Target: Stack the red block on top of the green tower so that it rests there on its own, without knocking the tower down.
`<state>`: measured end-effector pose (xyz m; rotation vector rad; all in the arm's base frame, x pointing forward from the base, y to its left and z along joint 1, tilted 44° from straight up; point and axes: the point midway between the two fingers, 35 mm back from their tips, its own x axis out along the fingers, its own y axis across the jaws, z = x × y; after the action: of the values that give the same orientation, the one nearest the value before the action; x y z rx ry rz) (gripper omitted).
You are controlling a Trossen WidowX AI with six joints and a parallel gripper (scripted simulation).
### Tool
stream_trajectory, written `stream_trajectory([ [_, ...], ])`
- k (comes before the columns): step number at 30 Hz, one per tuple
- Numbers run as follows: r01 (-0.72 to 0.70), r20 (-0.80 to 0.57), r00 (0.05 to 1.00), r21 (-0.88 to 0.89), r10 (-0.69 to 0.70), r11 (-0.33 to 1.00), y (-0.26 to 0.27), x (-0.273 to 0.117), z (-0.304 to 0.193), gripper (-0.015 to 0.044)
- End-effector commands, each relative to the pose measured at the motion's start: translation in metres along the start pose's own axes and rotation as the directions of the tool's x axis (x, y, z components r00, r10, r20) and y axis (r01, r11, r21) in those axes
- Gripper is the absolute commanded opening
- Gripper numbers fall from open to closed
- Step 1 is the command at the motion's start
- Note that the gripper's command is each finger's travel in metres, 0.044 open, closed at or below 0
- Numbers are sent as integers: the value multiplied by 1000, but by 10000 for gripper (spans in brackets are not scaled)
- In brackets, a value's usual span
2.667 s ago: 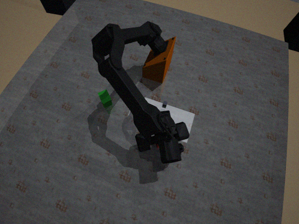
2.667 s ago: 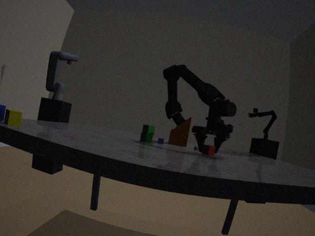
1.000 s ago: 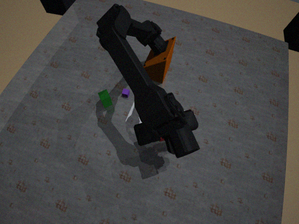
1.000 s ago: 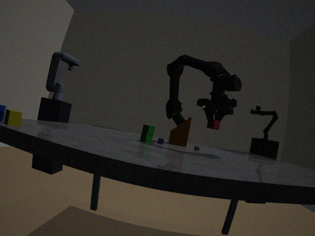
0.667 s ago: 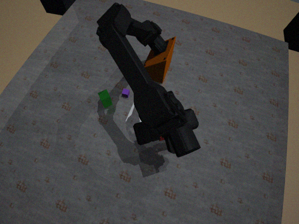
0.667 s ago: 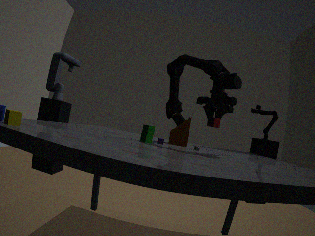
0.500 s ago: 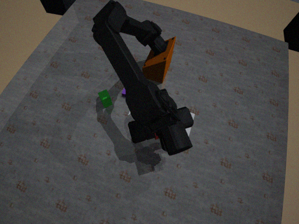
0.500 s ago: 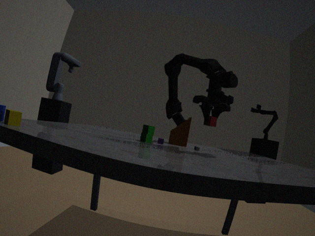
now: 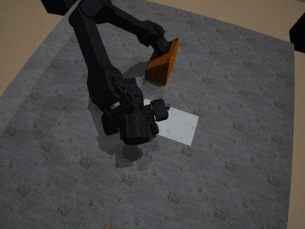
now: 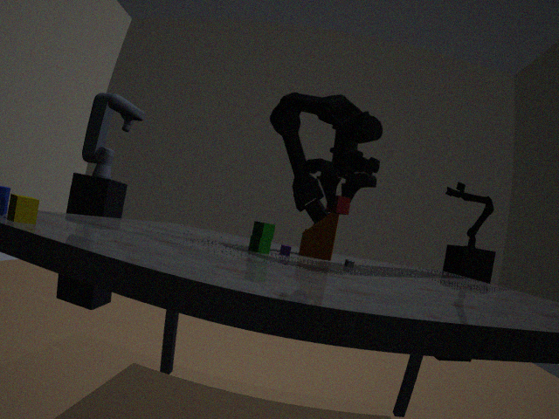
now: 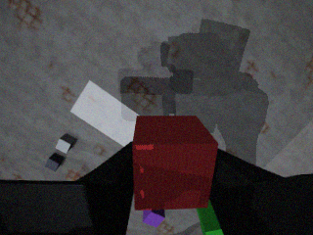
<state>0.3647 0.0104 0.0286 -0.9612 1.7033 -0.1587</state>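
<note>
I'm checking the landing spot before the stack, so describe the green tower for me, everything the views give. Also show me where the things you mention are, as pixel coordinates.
The green tower [image 10: 261, 237] [image 11: 210, 219] stands upright on the table in the exterior view, taller than it is wide, with plain flat faces, one bright green, one nearly black in shadow. Its material can't be told. A small purple cube sits nearby, with a gap between them. Nothing rests on top, and the end effector isn't touching it. The wrist view catches only part of it, beyond the red block; the top view shows it barely, if at all.
</note>
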Motion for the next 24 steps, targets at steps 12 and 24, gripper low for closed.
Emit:
stream_trajectory([
  [12,8,1,1000,-5,-8,1000,-52,-2,-69,0],
  [24,18,-10,1000,-4,-18,1000,-76,1,-127,0],
])
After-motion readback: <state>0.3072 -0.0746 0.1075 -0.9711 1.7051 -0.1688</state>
